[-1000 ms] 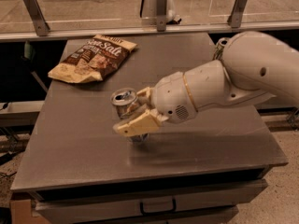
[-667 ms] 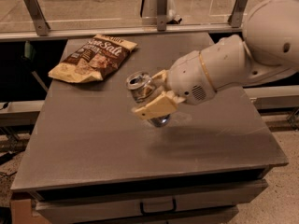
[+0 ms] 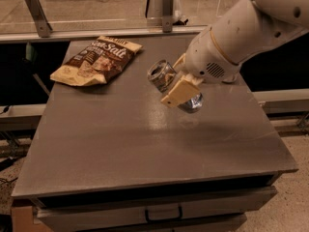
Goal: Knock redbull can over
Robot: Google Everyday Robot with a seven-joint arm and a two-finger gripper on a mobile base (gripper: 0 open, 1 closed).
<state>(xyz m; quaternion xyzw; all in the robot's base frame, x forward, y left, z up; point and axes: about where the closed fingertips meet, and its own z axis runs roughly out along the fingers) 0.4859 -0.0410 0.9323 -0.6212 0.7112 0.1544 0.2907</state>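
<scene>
The redbull can (image 3: 163, 76) is a slim silver can. It lies steeply tilted between my gripper's fingers, its pull-tab top pointing left toward the camera and its base (image 3: 191, 103) low to the right, just above the grey table (image 3: 120, 144). My gripper (image 3: 176, 82) is over the table's right-centre, shut around the can's middle. One cream finger (image 3: 181, 92) crosses the front of the can. The other finger is mostly hidden behind it.
A brown-and-cream chip bag (image 3: 96, 59) lies flat at the table's back left. A metal rail with posts (image 3: 166, 6) runs behind the table. The table's right edge (image 3: 270, 124) is close to the arm. A drawer handle (image 3: 163, 213) sits below the front edge.
The gripper has moved right and toward the back of the table with the can in it. The can has gone from near upright to steeply tilted.
</scene>
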